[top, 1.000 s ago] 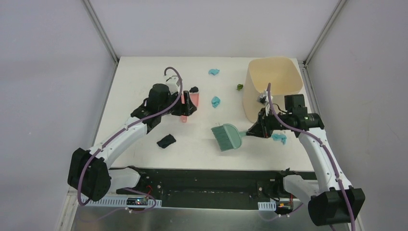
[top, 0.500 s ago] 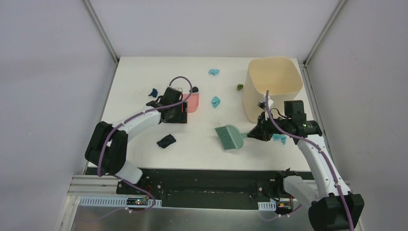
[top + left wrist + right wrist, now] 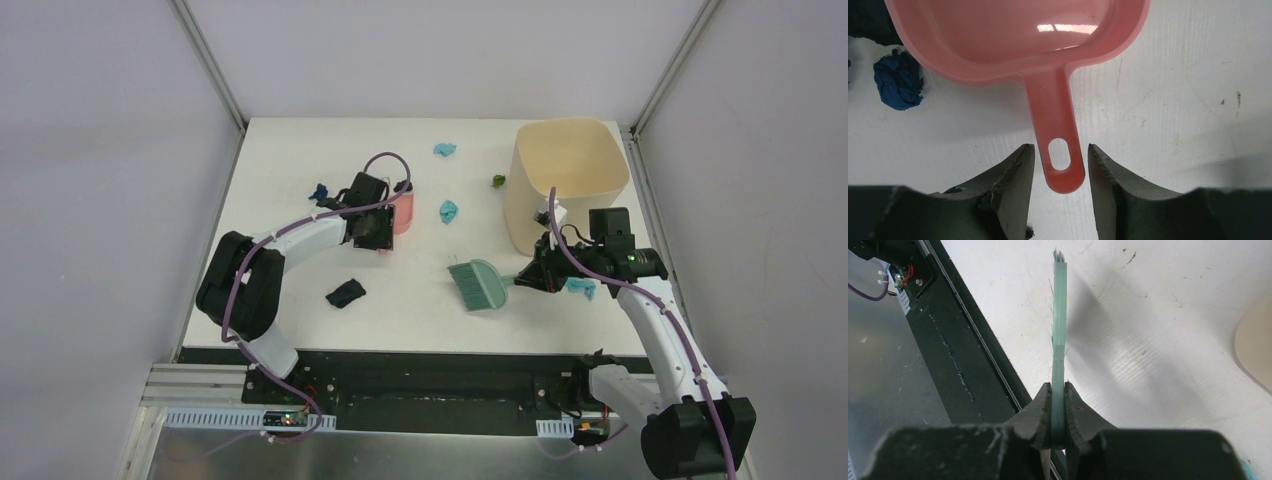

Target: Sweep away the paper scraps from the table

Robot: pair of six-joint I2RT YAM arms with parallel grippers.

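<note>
Far left, a blue scrap lies on the table just beside the pan. Your L gripper is part open, jaws either side of the pan handle w/ a slim gap each side. Nothing is gripped yet; it's lined up so closing takes the handle square. Black scrap near the front, teal scraps mid-table, olive one by the bin: all loose, none showing in the pan. Then the brush: your R gripper is clamped tight on its handle, head pointing left, prob. so a swing pushes scraps twd the pan. Can't tell if the bristles touch.
</note>
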